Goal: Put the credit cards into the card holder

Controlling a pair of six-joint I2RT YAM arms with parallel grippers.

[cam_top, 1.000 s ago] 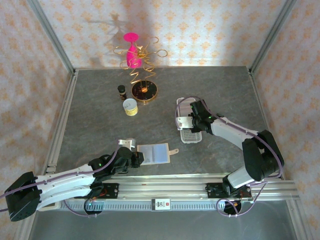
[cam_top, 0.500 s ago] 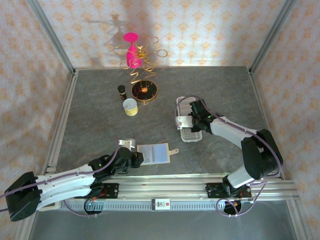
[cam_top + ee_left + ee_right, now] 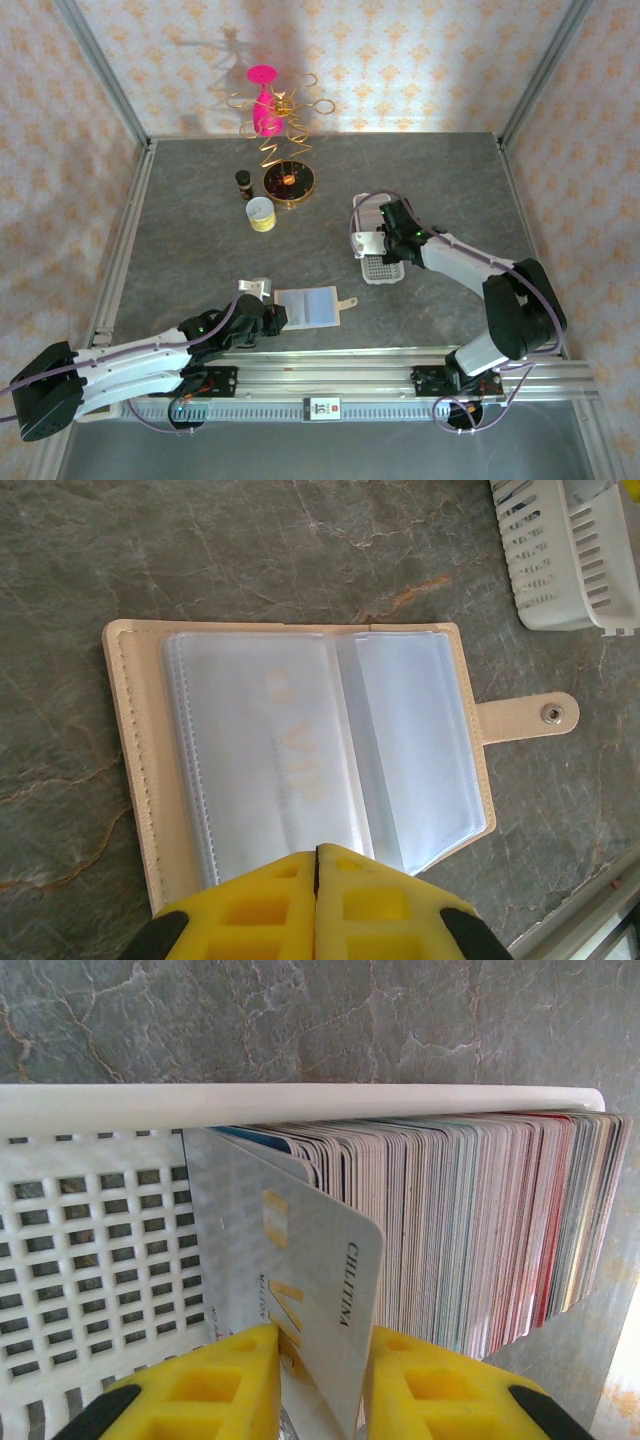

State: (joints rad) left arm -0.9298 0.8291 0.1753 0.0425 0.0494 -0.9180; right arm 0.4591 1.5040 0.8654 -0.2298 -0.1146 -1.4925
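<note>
Right jaws part open around pale silver plastic card [image 3: 310, 1260] inside white perforated tray [image 3: 300, 1100]; left jaws closed together. I risk its edge snagging packed upright cards [image 3: 470, 1230].

Left arm lies low, stretched forward and right; left gripper [image 3: 318, 852] fully closed, pads touching. Right arm elbow out right, forearm reaching left; right gripper [image 3: 320, 1352] part open, a credit card [image 3: 310, 1250] between both pads.

Setting: robotics lab test cell. Evidence: grey stone-patterned counter [image 3: 200, 230]; aluminium frame posts [image 3: 100, 70] at the far corners; patterned backdrop walls [image 3: 400, 60] on three sides; slotted aluminium rail [image 3: 330, 372] along the near edge, left arm [image 3: 130, 365] and right arm [image 3: 480, 265] bolted there.
</note>
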